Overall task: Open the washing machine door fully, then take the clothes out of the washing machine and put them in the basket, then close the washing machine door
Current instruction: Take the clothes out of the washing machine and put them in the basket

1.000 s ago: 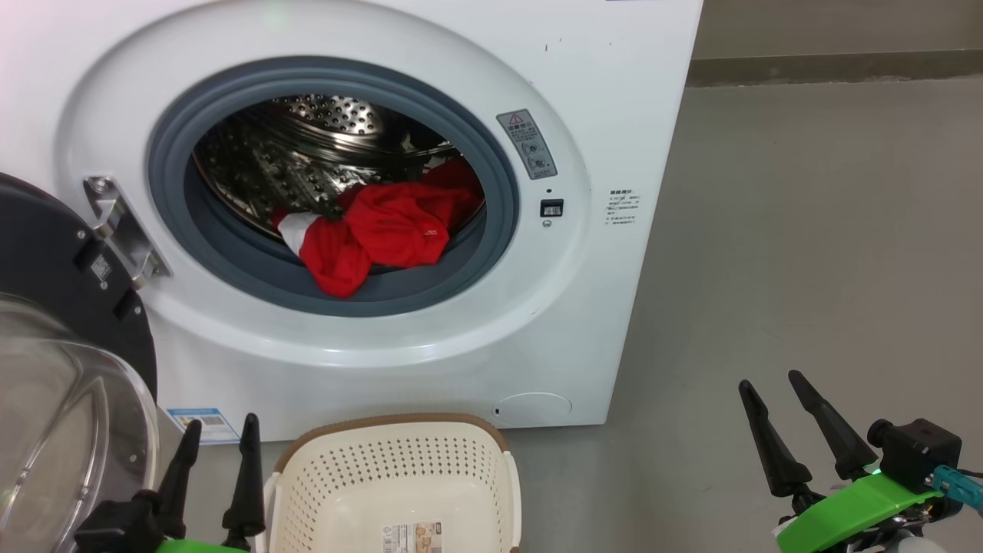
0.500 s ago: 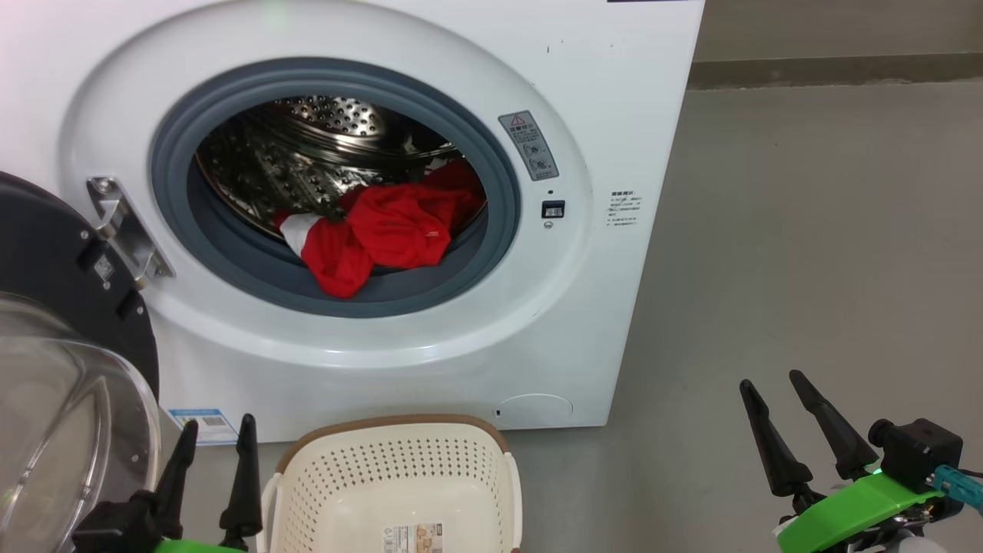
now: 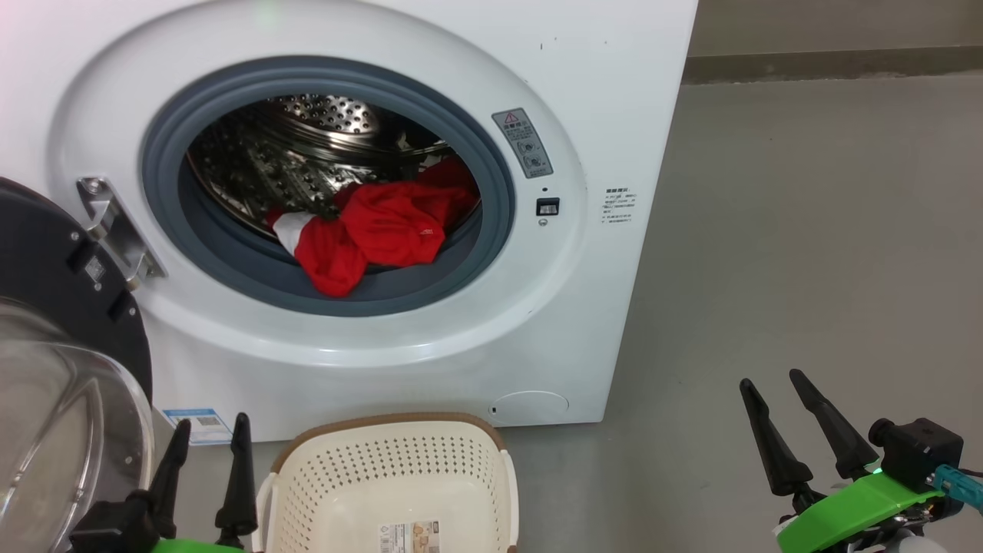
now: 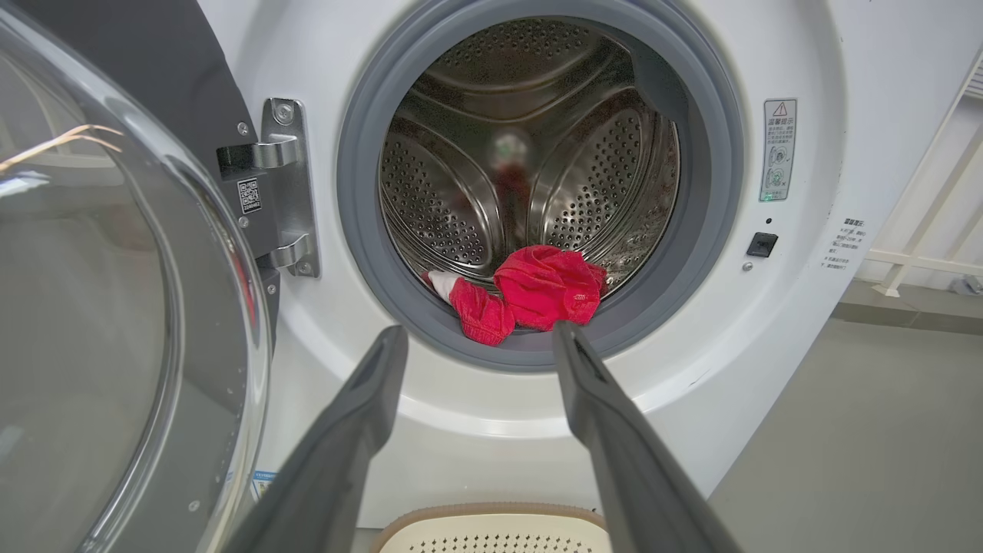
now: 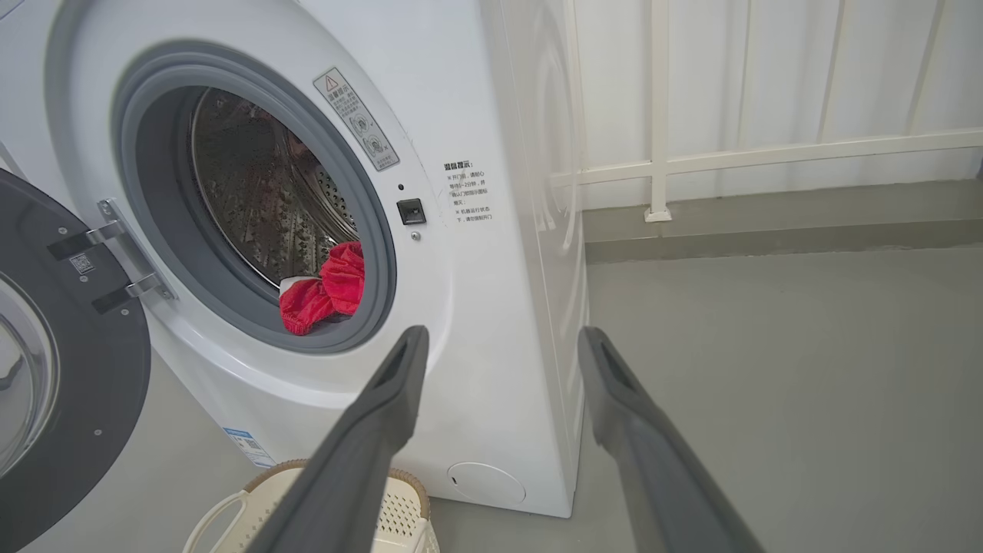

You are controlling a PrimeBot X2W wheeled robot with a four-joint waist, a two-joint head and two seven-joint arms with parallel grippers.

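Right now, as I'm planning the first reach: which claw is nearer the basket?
The left claw: it sits right beside the basket, by its left handle, while the right claw stands far off over the floor.

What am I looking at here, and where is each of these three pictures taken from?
This is a wheeled robot with two arms, each ending in a gripper with two long dark fingers. One picture comes from its head camera, looking down: the left gripper sits lower left, the right gripper lower right. The other two come from wrist cameras looking along each gripper's fingers. Both grippers are open and hold nothing. Ahead stands a big white front-loading washing machine, its round black glass-centred door swung open. Bright red clothes lie in the steel drum. A cream perforated plastic basket stands on the grey floor in front, no clothes visible in it.
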